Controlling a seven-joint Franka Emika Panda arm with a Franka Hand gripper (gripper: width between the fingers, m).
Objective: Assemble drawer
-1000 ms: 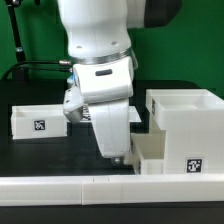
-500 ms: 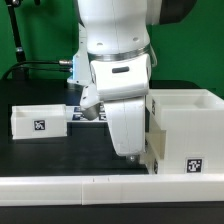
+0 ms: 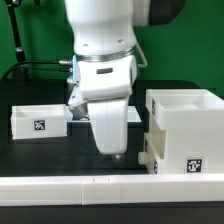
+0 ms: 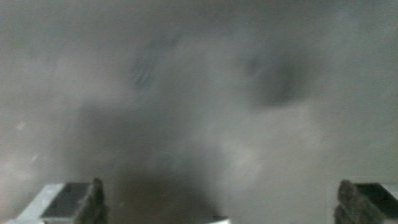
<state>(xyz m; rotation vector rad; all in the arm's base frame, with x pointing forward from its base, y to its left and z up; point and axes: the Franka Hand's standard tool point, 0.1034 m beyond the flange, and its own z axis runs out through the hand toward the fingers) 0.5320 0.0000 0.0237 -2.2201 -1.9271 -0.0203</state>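
The gripper [image 3: 117, 152], spread wide and empty, hangs just beside the housing [image 3: 186, 120], whose near tray [image 3: 151, 150] juts from its side while the far tray [image 3: 39, 121] lies well apart; a skewed push could jam the near tray.

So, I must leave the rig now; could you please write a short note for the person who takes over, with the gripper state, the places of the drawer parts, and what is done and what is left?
Gripper: open and empty; in the wrist view its fingers stand wide apart with nothing between them. It hangs low over the table, between the parts.
Housing: stands at the exterior view's right.
Second tray: at the housing's side, apparently partly in; depth cannot be told.
Loose tray: at the exterior view's left, apart from the housing.
Done: probably one tray started.
Left: seat it fully, then insert the loose tray.
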